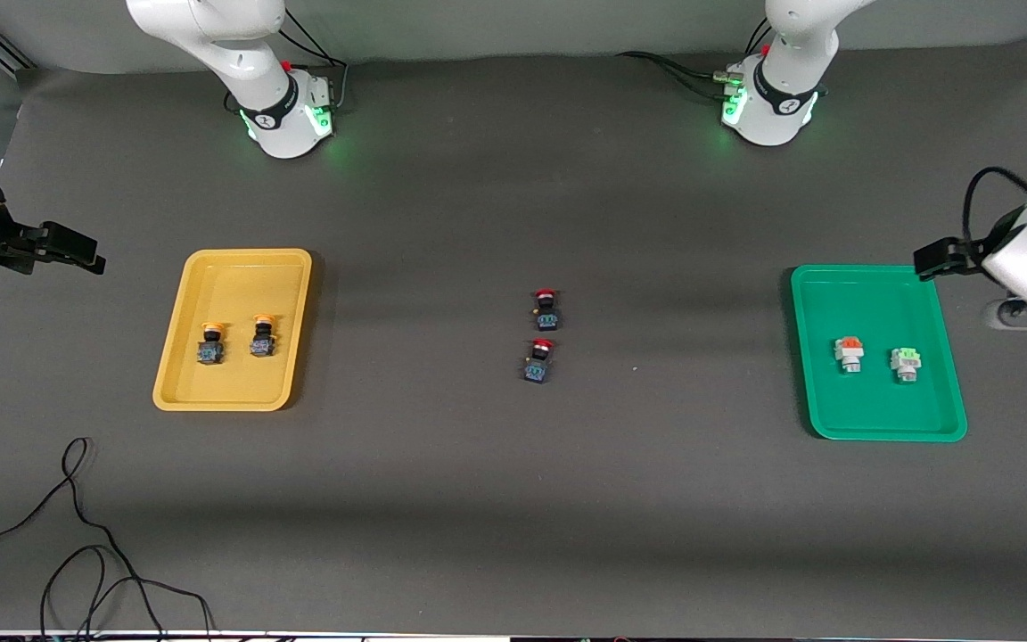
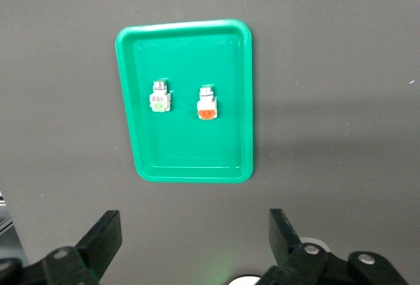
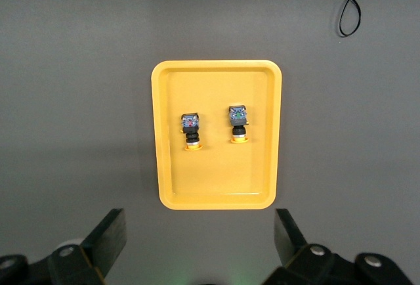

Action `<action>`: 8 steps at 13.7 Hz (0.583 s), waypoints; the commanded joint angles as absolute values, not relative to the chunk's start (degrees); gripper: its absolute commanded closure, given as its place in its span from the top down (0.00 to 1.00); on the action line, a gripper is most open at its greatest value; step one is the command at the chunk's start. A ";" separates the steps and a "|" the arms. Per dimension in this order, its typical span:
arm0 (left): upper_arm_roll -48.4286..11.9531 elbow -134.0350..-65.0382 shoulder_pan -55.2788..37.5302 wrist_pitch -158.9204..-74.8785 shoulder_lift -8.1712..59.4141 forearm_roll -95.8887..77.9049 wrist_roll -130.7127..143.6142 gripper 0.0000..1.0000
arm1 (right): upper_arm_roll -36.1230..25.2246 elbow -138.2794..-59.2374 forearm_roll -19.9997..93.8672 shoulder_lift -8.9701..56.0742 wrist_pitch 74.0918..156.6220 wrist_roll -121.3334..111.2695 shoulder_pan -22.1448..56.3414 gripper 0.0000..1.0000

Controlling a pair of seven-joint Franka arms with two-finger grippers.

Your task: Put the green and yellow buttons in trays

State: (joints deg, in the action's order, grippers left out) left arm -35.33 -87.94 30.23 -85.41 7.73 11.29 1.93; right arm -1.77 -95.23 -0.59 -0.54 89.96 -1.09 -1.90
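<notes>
Front view: yellow tray [image 1: 176, 374] with two yellow buttons [image 1: 211, 344]; both claws spread, empty.

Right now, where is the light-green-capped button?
In the green tray toward the left arm's end of the table, the light-green-capped button lies beside an orange-capped button.

Two yellow-capped buttons [image 1: 236, 341] in yellow tray [image 1: 176, 374]; green-capped button [image 1: 906, 362] in green tray [image 1: 881, 430].

2 buttons [image 1: 236, 341] side by side in one tray [image 1: 176, 357], 2 buttons [image 1: 877, 358] in other tray [image 1: 941, 339], 2 loose buttons [image 1: 543, 334] on table between trays
</notes>
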 commanded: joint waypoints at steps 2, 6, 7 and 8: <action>-34.98 -85.69 29.44 -84.90 10.02 8.79 1.41 1.00 | -1.67 -94.92 -1.67 -1.05 89.91 -0.53 -1.76 1.00; -34.98 -85.78 29.27 -84.73 10.11 8.79 1.41 1.00 | -1.67 -94.39 -1.32 -0.97 89.65 0.09 -1.84 1.00; -34.98 -85.78 29.27 -84.73 10.28 8.79 1.41 1.00 | -1.67 -94.39 -1.23 -0.88 89.65 -0.09 -2.02 1.00; -34.81 -85.87 29.18 -84.81 10.11 8.70 1.32 1.00 | -1.67 -94.39 -1.23 -0.88 89.65 -0.09 -2.11 1.00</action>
